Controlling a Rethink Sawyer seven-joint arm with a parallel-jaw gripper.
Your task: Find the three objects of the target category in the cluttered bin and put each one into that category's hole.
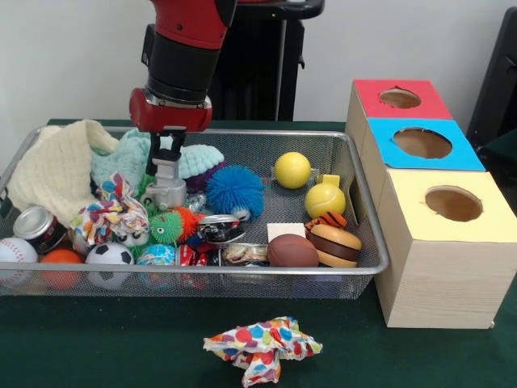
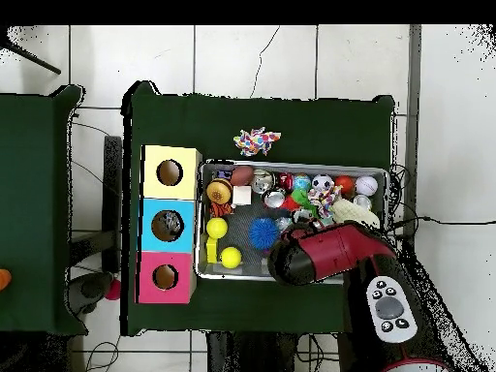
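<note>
Wire bin [image 1: 367, 242]: two yellow balls [image 1: 292, 170], one baseball [image 1: 14, 252], one soccer ball [image 1: 110, 255], one blue spiky ball [image 1: 235, 191], two cans [image 1: 34, 224], cloths. Gripper [image 1: 166, 192] lowered among the clutter beside the blue spiky ball; whether its jaws are apart or together cannot be told. One patterned cloth [image 1: 262, 347] on the table. Three holed boxes [image 1: 440, 234] beside the bin.

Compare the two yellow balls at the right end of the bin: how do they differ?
The far yellow ball looks smooth and plain; the nearer yellow ball shows curved seams like a tennis ball. The far one lies alone on the mesh of the bin; the nearer one lies against a yellow block and close to the striped toy. Both are round, yellow and similar in size.
</note>
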